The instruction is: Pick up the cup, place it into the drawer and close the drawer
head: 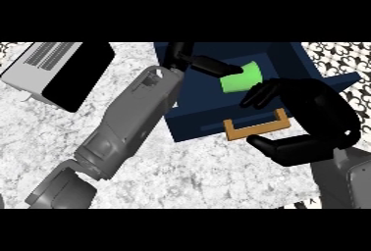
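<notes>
The dark blue drawer [196, 115] stands open at the upper middle, its tan handle [255, 128] on the front panel. The green cup [242, 78] lies tilted inside the drawer. My left forearm reaches up from the lower left, and my left hand [190, 57] is over the drawer's left part with its fingers [214, 65] against the cup's upper left side. At the drawer's front is my right hand [315, 117], open, with its fingers above the handle and its thumb [279, 147] below. Its fingers hide part of the cup's right side.
A grey appliance with a black face [58, 68] sits at the upper left on the speckled counter [210, 171]. A patterned floor shows at the upper right. My left forearm [130, 127] crosses the counter's middle.
</notes>
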